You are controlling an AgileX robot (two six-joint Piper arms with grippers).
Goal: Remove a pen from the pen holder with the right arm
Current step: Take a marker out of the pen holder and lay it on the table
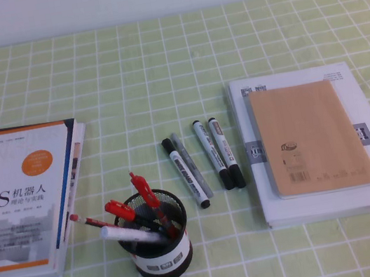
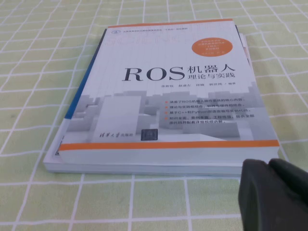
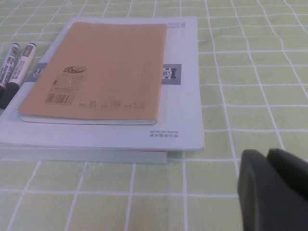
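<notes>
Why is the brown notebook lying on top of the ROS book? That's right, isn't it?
No. The brown notebook lies on the white book on the right, not on the ROS book, which has nothing on it, as the high view shows. The left gripper hangs by the ROS book, the right gripper by the white book.

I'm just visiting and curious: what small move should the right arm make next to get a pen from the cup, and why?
Probably swing the right claw leftward toward the pen cup: it sits shut beside the stacked books, away from the cup, where pens stick up. The left claw is parked, shut, by the ROS book.
</notes>
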